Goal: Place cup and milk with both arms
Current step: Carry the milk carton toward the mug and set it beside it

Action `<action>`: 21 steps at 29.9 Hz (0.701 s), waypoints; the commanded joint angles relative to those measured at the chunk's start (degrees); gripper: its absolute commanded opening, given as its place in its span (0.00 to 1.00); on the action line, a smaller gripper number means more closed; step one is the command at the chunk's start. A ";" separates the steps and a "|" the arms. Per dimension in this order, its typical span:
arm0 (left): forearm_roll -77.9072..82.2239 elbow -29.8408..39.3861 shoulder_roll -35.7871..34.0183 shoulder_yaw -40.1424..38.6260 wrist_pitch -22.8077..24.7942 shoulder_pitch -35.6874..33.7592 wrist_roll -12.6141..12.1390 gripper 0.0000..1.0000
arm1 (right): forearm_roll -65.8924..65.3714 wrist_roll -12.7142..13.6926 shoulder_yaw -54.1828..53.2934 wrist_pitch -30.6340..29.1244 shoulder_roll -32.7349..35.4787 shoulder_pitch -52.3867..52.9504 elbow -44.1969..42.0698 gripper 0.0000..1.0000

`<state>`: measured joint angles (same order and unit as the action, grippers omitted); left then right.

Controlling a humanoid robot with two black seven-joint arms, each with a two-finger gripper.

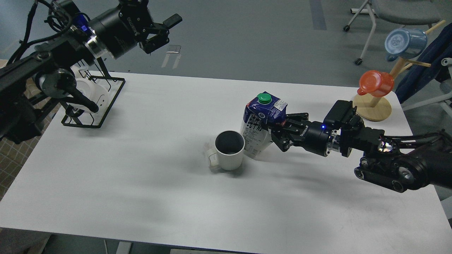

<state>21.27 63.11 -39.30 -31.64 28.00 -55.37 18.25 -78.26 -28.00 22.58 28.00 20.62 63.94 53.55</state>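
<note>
The off-white cup (229, 150) with a dark inside stands upright near the table's middle, its handle toward the front left. The blue and white milk carton (260, 124) with a green cap stands right behind it, leaning slightly and touching or nearly touching the cup. My right gripper (273, 127) comes in from the right and its fingers are closed on the carton's right side. My left gripper (163, 31) is open and empty, held high above the table's far left, well away from the cup.
A black wire rack (92, 100) with white mugs stands at the table's (141, 197) far left under my left arm. A wooden mug tree (374, 107) with an orange mug (376, 83) and a blue mug (405, 42) stands at the far right. A chair is beyond.
</note>
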 commanded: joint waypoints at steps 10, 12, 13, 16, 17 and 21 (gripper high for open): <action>0.00 0.00 -0.07 0.00 0.00 0.00 -0.06 0.97 | 0.39 0.00 0.01 0.00 -0.58 0.05 -0.12 0.69; 0.00 0.00 -0.16 0.00 0.00 0.00 0.03 0.97 | 0.39 0.00 0.01 0.00 -0.49 0.05 -0.12 0.78; 0.00 0.00 -0.16 0.00 0.00 0.00 0.03 0.97 | 0.47 0.00 0.01 0.00 -0.32 0.05 -0.12 0.80; 0.00 0.00 -0.07 0.00 0.00 0.00 0.03 0.97 | 0.47 0.00 0.01 0.00 -0.14 0.05 -0.12 0.86; 0.00 0.00 -0.07 0.00 0.00 0.00 0.03 0.97 | 0.47 0.00 0.01 0.00 0.03 -0.04 -0.03 0.87; 0.00 0.00 -0.07 0.00 0.00 0.00 0.03 0.97 | 0.56 0.00 0.01 0.00 0.65 -0.04 0.24 0.91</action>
<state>21.27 63.10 -39.41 -31.66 28.00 -55.37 18.25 -77.78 -28.00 22.59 28.00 20.70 63.98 53.56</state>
